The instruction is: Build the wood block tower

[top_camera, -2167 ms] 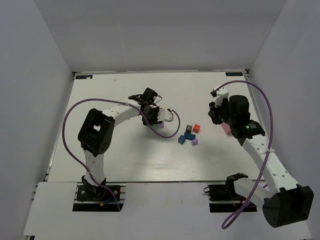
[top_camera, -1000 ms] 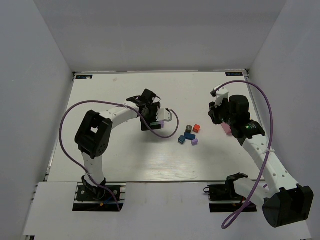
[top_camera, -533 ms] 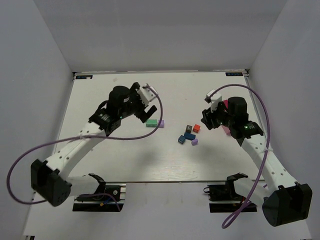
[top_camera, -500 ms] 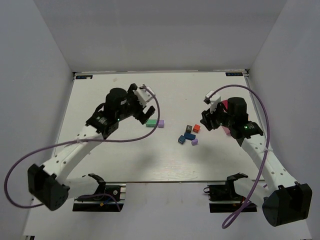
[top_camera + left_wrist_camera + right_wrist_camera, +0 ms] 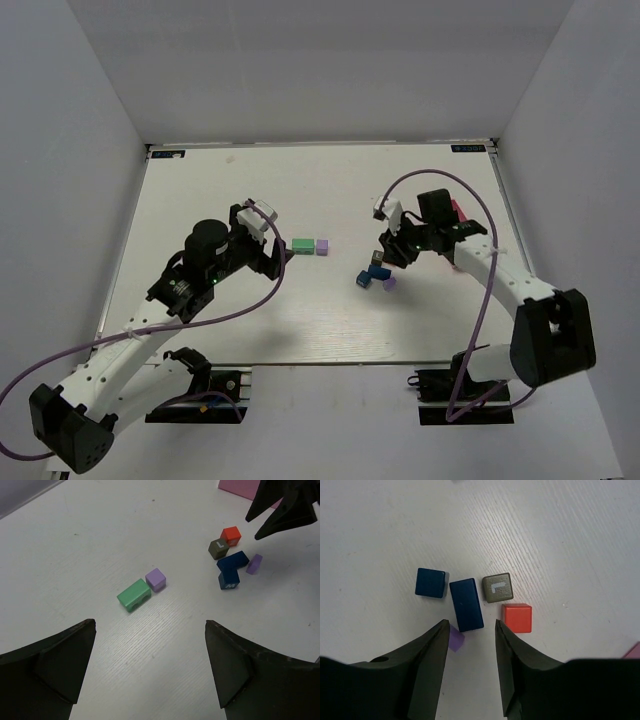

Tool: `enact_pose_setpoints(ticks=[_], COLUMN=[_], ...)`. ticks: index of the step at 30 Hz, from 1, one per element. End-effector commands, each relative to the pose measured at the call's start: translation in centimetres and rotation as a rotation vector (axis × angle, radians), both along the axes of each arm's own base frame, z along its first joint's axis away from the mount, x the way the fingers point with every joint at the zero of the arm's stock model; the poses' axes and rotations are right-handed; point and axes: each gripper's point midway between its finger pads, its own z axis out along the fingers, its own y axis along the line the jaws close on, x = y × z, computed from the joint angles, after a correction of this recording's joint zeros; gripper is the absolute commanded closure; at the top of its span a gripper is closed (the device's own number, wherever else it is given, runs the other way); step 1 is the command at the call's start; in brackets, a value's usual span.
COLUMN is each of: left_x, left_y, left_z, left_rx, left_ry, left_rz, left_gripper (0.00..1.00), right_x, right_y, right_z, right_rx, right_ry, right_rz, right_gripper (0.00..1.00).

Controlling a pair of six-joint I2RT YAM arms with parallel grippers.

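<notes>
Four loose painted wooden blocks ring the dark-blue wooden bar (image 5: 466, 604) on the white table (image 5: 200, 200): a blue cube (image 5: 431, 582), an olive cube (image 5: 498, 587) bearing a white L, a red cube (image 5: 516, 617) and a small purple piece (image 5: 455, 639). I see my right gripper (image 5: 471, 629) half-parted at the bar's end, empty. My left gripper (image 5: 149, 625) gapes wide, well apart.

I see a white table (image 5: 75, 555) with faint grey wood-grain streaks. Blocks I log:
- mint-green rectangular wooden block (image 5: 134, 594), darker round marks on one side
- lilac wooden cube (image 5: 155, 579), plain
- red wooden cube (image 5: 516, 618), plain
- olive-brown wooden cube (image 5: 498, 587), white L-shaped mark on top
- navy wooden bar (image 5: 466, 604), plain
- navy wooden cube (image 5: 431, 582), small white mark on one side in my left wrist view
- small lilac wooden piece (image 5: 254, 564)

Flat rectangular tray (image 5: 240, 487) is plain pink. Left gripper (image 5: 149, 625) and right gripper (image 5: 471, 624) fingers read matte black. Arm links (image 5: 120, 355) white, joints black, cable (image 5: 472, 335) purple.
</notes>
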Motion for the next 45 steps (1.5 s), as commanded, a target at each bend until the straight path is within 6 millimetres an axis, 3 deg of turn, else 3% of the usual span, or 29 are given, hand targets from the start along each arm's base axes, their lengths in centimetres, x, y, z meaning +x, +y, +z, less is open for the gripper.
enact_pose_setpoints(ticks=[1, 6, 19, 21, 25, 28, 45], left_x=[0.2, 0.4, 0.0, -0.1, -0.2, -0.2, -0.4], left_y=[1.0, 1.3, 0.7, 0.6, 0.5, 0.5, 0.2], left_z=[0.1, -0.1, 0.3, 0.3, 0.3, 0.3, 0.4], left_rx=[0.0, 0.011, -0.004, -0.006, -0.009, -0.009, -0.013], left_ry=[-0.005, -0.001, -0.002, 0.0, 0.001, 0.001, 0.004], left_rz=[0.055, 0.074, 0.037, 0.029, 0.018, 0.018, 0.001], left_gripper=[0.0, 0.0, 0.0, 0.0, 0.0, 0.0, 0.0], right_x=[2.3, 2.9, 4.4, 4.8, 5.4, 5.2, 4.8], right_y=[0.3, 0.8, 1.5, 1.6, 1.8, 1.9, 1.6], right_z=[0.6, 0.0, -2.8, -3.1, -3.7, -4.2, -7.0], right_rx=[-0.052, -0.072, -0.159, -0.171, -0.193, -0.204, -0.269], right_ry=[-0.022, -0.002, -0.017, -0.013, 0.001, 0.016, 0.059], right_rz=[-0.019, -0.007, 0.071, 0.071, 0.069, 0.077, 0.105], right_gripper=[0.52, 0.45, 0.46, 0.44, 0.3, 0.29, 0.37])
